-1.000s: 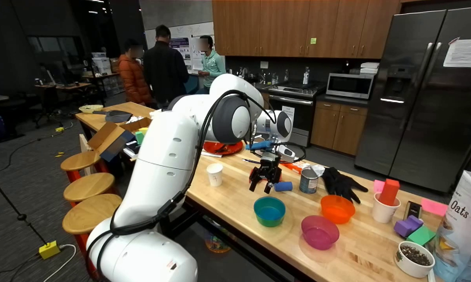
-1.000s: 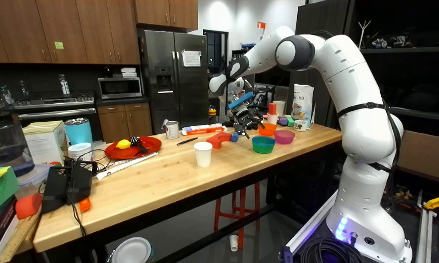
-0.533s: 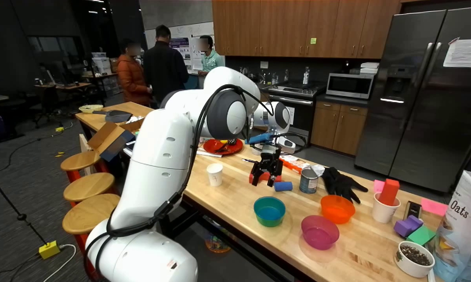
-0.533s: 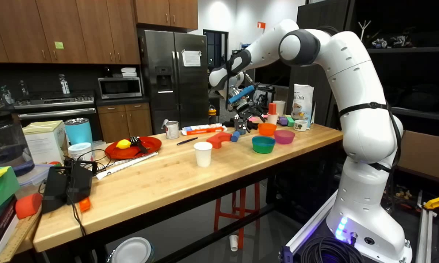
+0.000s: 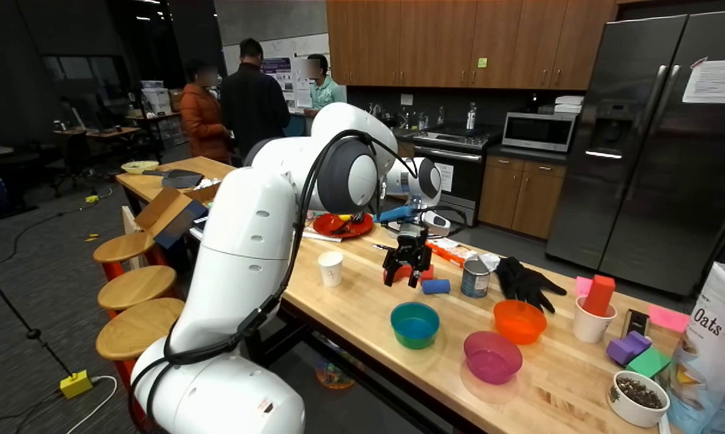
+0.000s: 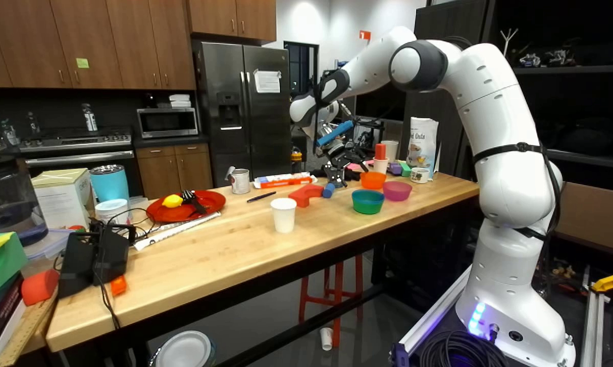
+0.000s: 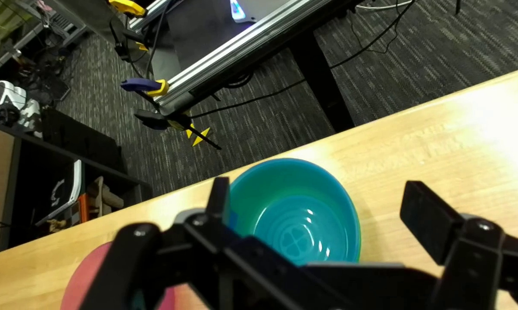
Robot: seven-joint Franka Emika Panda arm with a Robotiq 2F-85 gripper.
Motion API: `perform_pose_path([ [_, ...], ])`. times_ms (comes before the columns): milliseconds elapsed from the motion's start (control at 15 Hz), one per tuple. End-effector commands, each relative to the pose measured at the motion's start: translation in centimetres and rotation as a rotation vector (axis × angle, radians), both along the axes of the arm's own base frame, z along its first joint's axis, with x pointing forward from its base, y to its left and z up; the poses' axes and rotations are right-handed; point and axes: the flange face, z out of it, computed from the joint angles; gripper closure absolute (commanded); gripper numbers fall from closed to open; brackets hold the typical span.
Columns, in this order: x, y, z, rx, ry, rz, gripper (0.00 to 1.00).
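My gripper hangs above the table with its jaws wide apart and nothing between them. In an exterior view it partly covers a red arched block; a blue cylinder lies beside that block. Below the fingers in the wrist view is a round bowl, blue inside with a green outer edge, partly hidden by the left finger. An exterior view has this green-and-blue bowl nearer the table's front edge than my gripper. I cannot tell exactly how high the fingertips are.
A magenta bowl and an orange bowl stand near the green one. Around them are a tin can, a black glove, a white paper cup, a cup with a red block and an oats bag.
My gripper has risen slightly, away from the green bowl. Its jaws stay apart; the tabletop objects have not moved.
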Motion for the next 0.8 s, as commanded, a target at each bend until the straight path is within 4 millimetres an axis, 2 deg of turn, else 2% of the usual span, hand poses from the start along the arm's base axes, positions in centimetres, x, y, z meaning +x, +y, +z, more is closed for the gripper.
perform_pose_path([
  [0, 0.0, 0.2, -1.1, 0.042, -0.010, 0.019, 0.00],
  [467, 0.6, 0.6, -4.3, 0.111, -0.003, 0.050, 0.00],
  [733, 0.8, 0.7, -5.4, 0.136, -0.002, 0.057, 0.00],
])
